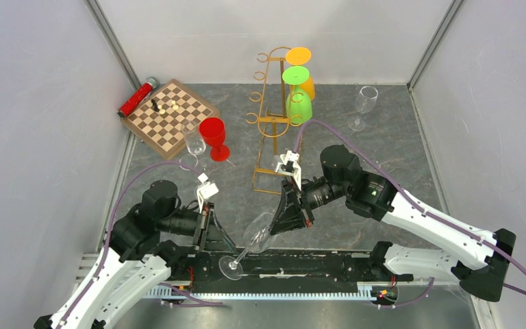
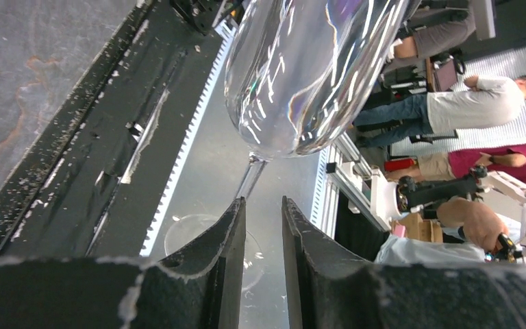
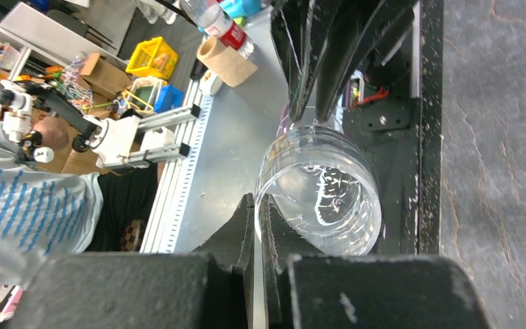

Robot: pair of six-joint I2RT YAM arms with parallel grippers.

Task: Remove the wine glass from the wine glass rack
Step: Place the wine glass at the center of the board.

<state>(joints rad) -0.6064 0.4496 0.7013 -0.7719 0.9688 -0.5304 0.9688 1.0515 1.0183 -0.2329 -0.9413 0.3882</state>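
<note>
The wine glass [image 1: 257, 234] is held off the wine glass rack [image 1: 271, 122]. It is carried tilted above the near edge of the bench [image 1: 383, 157], between the two arms, with its foot nearest the arm bases. The wall of the bowl at its rim is pinched between the fingers of the right gripper [image 3: 257, 200], so the thin glass is gripped without the whole bowl being squeezed. The fingers of the left gripper [image 2: 264, 202] are spread with a narrow gap and lie just beside the stem, which is not clamped by them. The weight is therefore judged to be borne by the right arm alone, and the slant is probably owed to that one-sided hold at the rim. Whether the foot touches anything below cannot be told. A green glass [image 1: 298, 106] and an orange glass [image 1: 307, 86] are seen hanging on the rack's right side. The removal is judged done, and only an upright setting-down is thought to remain.
</note>
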